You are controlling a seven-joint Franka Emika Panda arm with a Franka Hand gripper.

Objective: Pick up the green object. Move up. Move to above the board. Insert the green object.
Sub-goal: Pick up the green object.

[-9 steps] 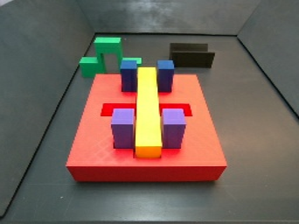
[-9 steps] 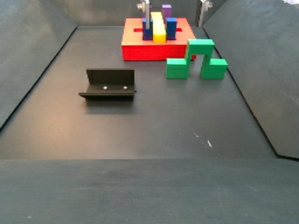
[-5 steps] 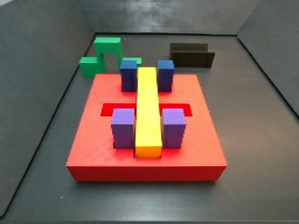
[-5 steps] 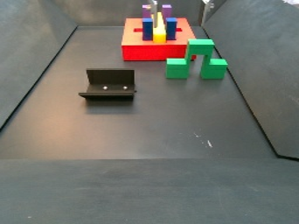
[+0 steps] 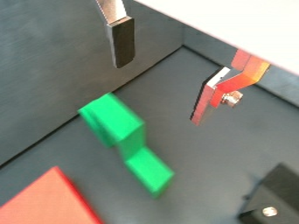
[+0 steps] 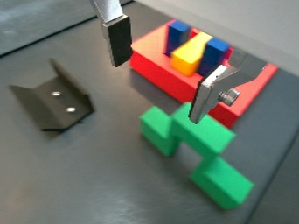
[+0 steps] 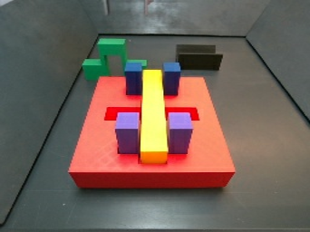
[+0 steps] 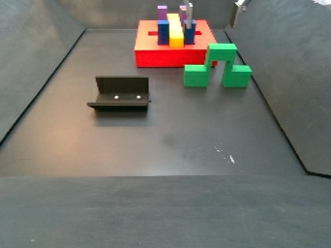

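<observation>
The green object (image 7: 111, 54) stands on the dark floor behind the board (image 7: 97, 149), apart from it; it also shows in a side view (image 8: 215, 66). In both wrist views the open gripper (image 6: 162, 74) hangs above the floor with nothing between its silver fingers (image 6: 117, 41). The green object (image 6: 191, 150) lies below and just past the fingertips, untouched, and it is blurred in a wrist view (image 5: 124, 142). The red board (image 6: 166, 73) carries a yellow bar (image 7: 152, 111) with blue and purple blocks. In a side view only the fingertips of the gripper (image 8: 212, 8) show at the frame's upper edge.
The fixture (image 8: 120, 95), a dark U-shaped bracket, stands on the floor away from the board; it also shows in a side view (image 7: 198, 57) and a wrist view (image 6: 52, 98). Grey walls (image 7: 54, 100) slope up around the floor.
In the side views the fingertips at the upper edge have shifted sideways toward the green object. The green object, board and fixture have not moved.
</observation>
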